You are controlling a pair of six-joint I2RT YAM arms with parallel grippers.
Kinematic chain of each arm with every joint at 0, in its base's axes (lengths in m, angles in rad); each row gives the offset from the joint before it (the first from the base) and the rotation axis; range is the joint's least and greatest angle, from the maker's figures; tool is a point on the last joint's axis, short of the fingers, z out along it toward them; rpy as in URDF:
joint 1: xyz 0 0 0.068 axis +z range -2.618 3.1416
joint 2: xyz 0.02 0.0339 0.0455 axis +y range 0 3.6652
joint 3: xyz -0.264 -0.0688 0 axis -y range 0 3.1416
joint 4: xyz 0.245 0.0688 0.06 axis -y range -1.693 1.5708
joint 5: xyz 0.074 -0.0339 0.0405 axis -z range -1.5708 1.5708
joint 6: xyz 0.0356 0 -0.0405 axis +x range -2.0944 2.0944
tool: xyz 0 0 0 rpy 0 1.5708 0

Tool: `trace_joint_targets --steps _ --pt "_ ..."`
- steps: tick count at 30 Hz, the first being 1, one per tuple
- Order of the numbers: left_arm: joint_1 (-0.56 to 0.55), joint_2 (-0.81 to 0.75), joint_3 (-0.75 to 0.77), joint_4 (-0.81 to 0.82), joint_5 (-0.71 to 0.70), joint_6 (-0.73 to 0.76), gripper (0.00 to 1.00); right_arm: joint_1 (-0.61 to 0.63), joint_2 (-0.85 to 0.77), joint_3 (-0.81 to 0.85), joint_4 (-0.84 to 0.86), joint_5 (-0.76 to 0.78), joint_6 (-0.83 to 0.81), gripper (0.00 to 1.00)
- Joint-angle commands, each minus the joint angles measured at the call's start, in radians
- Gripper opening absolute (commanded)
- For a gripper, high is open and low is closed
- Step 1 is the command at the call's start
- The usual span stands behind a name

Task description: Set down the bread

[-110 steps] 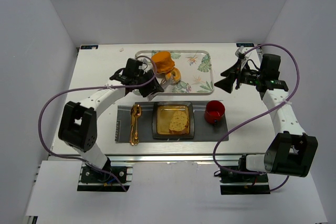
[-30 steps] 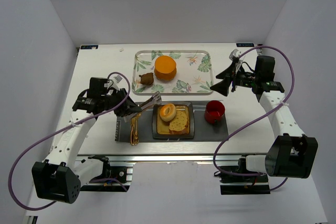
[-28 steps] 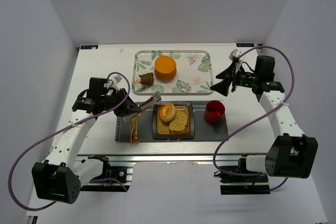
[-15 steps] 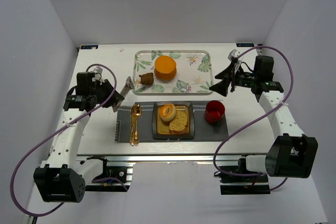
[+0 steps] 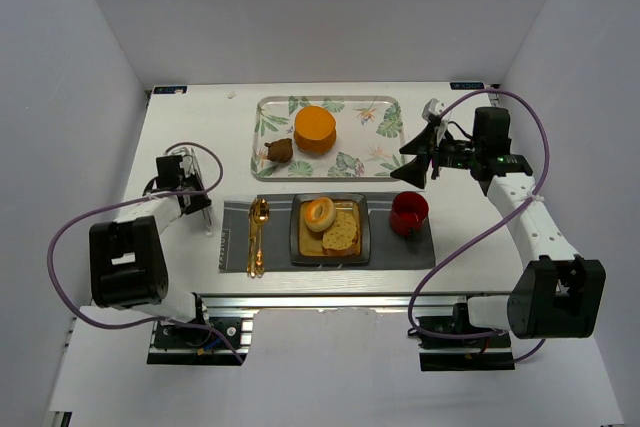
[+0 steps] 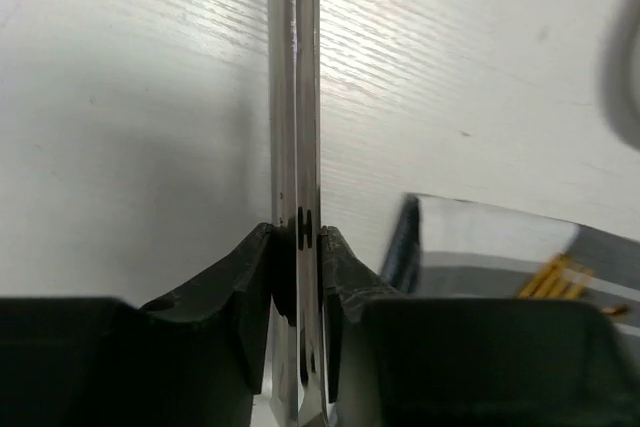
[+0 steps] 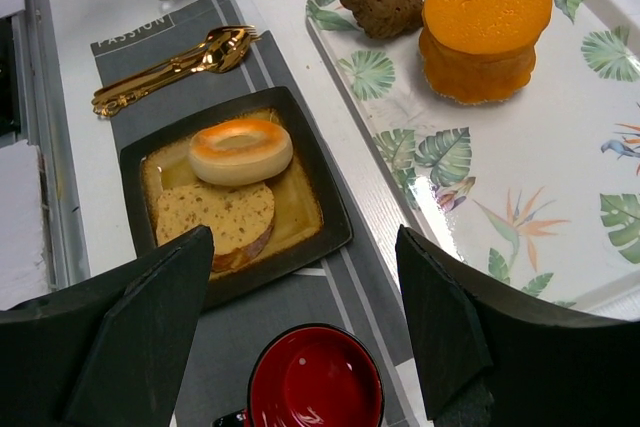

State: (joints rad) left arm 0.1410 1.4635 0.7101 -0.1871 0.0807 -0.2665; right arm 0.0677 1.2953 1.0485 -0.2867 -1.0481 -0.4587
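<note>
Bread (image 5: 342, 234) on plate (image 5: 294, 237), apart from right end effector (image 5: 413, 157)

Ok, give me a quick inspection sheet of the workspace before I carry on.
Surface: white table, grey mat at its near edge.
Job's things: bread lies on dark square plate, beside a ring-shaped roll.
Clutter: gold cutlery, red cup, floral tray with orange cake and brown lump.
Grippers: left gripper shut on metal tongs; right gripper open, holding nothing.
Cables: purple cables loop off both arms, clear of the items.
Surroundings: white walls on three sides.
</note>
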Motion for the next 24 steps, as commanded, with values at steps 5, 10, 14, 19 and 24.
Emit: trace_joint_targets --steps 5,10,14,19,24 --pt "0.042 0.075 0.029 0.011 -0.035 0.119 0.58 0.006 -0.024 -0.005 -0.040 0.017 -0.054 0.79" --pt "0.055 -0.006 0.008 0.009 -0.067 0.081 0.72 0.024 0.005 0.027 -0.097 0.034 -0.086 0.89" --pt "0.062 -0.124 0.034 -0.021 -0.105 0.033 0.80 0.082 0.016 0.033 -0.083 0.201 0.026 0.89" --pt "0.062 -0.323 0.060 -0.057 -0.082 -0.043 0.98 0.141 0.076 0.089 -0.045 0.546 0.216 0.89" --pt "0.062 -0.543 0.066 -0.072 0.048 -0.082 0.98 0.141 0.082 0.117 0.026 0.570 0.262 0.90"
